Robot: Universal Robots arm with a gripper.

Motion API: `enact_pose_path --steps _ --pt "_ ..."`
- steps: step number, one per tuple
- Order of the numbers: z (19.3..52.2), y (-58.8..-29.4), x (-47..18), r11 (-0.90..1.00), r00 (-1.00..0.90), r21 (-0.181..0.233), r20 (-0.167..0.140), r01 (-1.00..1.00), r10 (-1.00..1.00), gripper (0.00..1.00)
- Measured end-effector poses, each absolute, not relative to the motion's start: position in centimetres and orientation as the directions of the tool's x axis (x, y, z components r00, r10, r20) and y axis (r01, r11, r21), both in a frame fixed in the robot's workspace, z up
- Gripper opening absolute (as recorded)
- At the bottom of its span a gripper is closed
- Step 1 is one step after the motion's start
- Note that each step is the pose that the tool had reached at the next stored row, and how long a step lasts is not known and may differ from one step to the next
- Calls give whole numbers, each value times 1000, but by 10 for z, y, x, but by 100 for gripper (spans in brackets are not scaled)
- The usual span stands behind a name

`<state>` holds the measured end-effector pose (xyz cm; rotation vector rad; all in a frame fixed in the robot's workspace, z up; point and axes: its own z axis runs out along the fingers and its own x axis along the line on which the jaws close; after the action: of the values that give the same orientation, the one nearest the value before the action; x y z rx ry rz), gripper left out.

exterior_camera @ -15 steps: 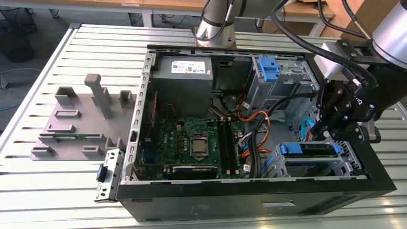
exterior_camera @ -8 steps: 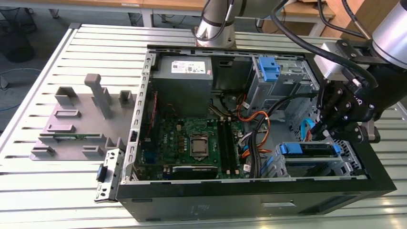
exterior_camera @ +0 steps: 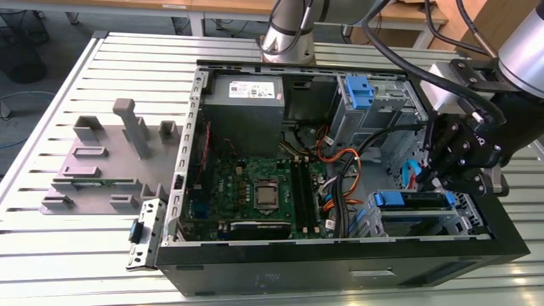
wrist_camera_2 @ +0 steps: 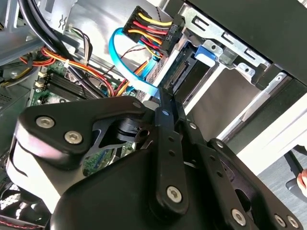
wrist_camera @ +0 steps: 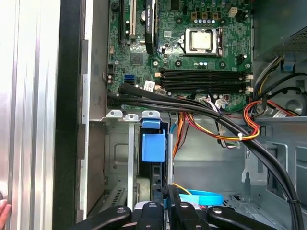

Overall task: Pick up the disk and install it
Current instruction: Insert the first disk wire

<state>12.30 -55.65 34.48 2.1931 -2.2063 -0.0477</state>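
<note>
Pincer: at the disk's end; clenched.
Disk: sat in the drive cage.
Risk: the blue cable and wires lay close; a skewed push could have jammed the disk or snagged them.

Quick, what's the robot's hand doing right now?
Hand: looks closed, gripping nothing, tip right at the hard drive.

Open computer case, green motherboard, grey plastic stand, slatted table
</note>
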Motion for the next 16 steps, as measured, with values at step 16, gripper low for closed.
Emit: enact_pose_path --steps 16 --pt "339 -560 122 6 -6 39 -4 -999 -1000 16"
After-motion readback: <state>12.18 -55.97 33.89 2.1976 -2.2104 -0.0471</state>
